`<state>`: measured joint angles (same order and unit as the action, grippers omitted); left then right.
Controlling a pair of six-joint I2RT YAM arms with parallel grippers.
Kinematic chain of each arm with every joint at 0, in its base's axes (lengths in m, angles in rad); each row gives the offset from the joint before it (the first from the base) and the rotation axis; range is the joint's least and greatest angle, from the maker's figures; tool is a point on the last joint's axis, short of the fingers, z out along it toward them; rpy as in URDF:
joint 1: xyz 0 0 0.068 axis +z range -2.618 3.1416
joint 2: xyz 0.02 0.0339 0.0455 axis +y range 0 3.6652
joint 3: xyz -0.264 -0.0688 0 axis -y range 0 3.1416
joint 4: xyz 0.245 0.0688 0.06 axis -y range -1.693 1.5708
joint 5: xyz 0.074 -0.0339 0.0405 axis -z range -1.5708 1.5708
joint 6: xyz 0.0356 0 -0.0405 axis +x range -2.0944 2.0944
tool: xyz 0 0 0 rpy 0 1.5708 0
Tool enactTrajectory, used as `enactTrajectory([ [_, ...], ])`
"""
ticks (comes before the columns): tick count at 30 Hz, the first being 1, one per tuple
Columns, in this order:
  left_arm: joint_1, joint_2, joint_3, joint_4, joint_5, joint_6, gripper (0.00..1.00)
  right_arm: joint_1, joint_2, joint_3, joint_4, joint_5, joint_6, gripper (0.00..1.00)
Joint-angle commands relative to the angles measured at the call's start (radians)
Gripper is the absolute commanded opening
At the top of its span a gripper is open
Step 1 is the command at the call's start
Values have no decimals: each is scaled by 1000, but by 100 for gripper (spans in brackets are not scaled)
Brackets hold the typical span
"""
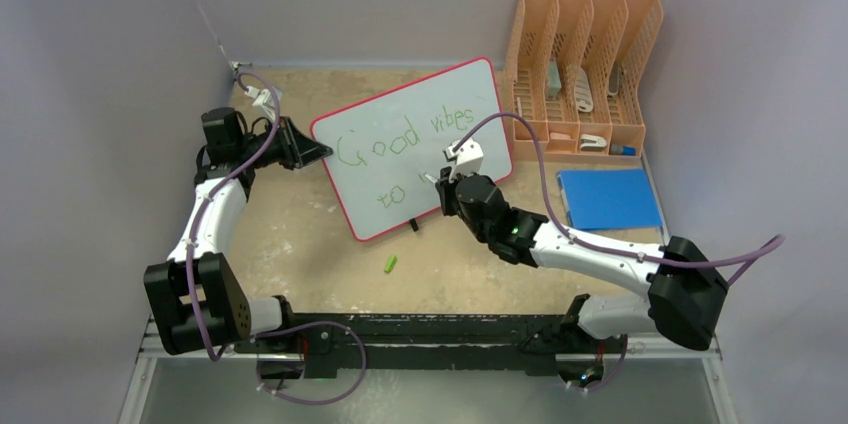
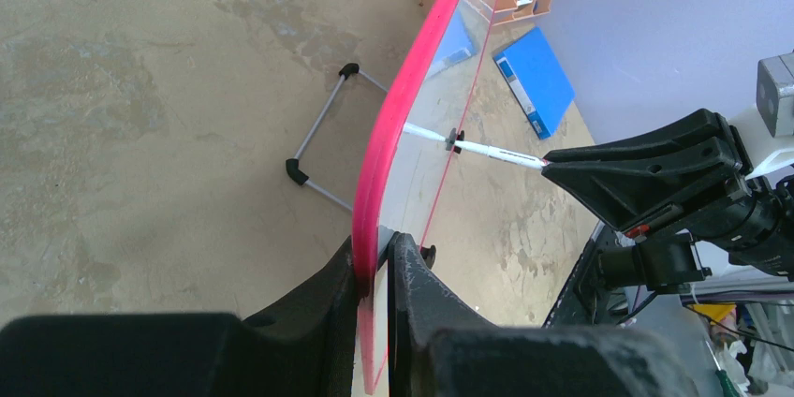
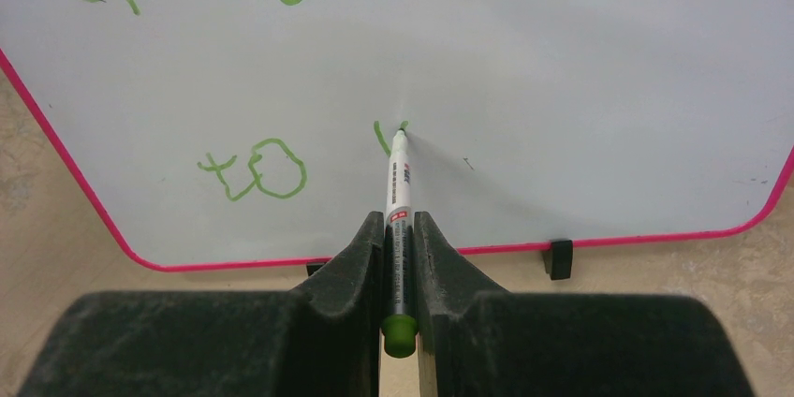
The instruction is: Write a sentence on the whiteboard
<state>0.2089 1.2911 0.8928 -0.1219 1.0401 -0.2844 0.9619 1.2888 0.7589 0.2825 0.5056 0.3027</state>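
While propped up, whiteboard (image 1: 410, 170), red-rimmed, green sentence (image 1: 385, 146)

I've got plain pale grey walls (image 1: 100, 24) on 3 sides. The counter (image 1: 300, 254) is mottled tan w/ darker scuffed patches. Orange rack (image 1: 570, 14) sits back-right by the wall. Light's even, shadows soft.

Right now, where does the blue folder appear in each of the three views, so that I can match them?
Top external: the blue folder lies flat at the right, below the orange rack and right of the whiteboard.
Left wrist: upper middle, beyond the whiteboard's edge.
Right wrist: not in it.
Shared landmark: the whiteboard's red rim, seen in all three views.
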Motion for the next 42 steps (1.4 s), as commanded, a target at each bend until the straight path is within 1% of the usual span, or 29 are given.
enactTrajectory([
  [1, -2, -6, 9, -2, -53, 16, 0, -3, -14, 12, -1, 13, 14, 0],
  [11, -2, -5, 8, -1, -52, 16, 0, -3, -27, 1, -12, 27, 14, 0],
  [42, -2, -6, 10, -1, -54, 14, 0, 0, -15, -23, -35, -38, 31, 0],
])
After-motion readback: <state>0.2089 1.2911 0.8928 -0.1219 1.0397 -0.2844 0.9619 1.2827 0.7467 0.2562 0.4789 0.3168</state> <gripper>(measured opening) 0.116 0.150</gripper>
